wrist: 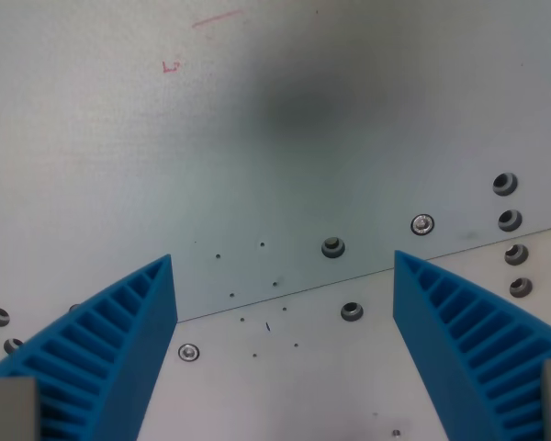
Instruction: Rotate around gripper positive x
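Progress on the rotation about the hand's positive x axis cannot be judged from one view: the hand (285,276), blue ribbed fingers (110,349) spread and empty, hangs over the bolted metal counter (119,165), nothing grasped.

The gripper (285,285) has two blue ribbed fingers (101,354). Its jaws are wide apart, one at each side, holding nothing between them.
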### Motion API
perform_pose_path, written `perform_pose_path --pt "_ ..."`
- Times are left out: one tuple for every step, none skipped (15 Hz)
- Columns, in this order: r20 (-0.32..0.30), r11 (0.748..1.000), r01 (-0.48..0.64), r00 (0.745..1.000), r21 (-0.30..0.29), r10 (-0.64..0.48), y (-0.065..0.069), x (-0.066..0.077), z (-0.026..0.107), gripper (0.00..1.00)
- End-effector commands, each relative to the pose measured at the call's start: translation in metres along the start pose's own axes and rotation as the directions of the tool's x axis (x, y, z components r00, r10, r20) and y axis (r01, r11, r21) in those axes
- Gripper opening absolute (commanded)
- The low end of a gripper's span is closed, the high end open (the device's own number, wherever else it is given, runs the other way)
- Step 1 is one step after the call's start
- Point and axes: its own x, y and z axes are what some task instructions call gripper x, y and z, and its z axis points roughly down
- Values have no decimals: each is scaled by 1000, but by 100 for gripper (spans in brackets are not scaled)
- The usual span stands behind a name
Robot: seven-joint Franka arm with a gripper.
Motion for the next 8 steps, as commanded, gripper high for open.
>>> perform_pose_path --pt "-5 1000 0 1000 12 0 0 0 -2 100" --pt "-5 1000 0 1000 24 0 0 0 -2 100" --pt "-5 999 0 1000 36 0 0 0 -2 100" --pt "-5 999 0 1000 47 0 0 0 -2 100" --pt "-5 998 0 1000 59 0 0 0 -2 100" --pt "-5 998 0 1000 71 0 0 0 -2 100" --pt "-5 997 0 1000 82 0 0 0 -2 100" --pt "-5 996 0 1000 94 0 0 0 -2 100"
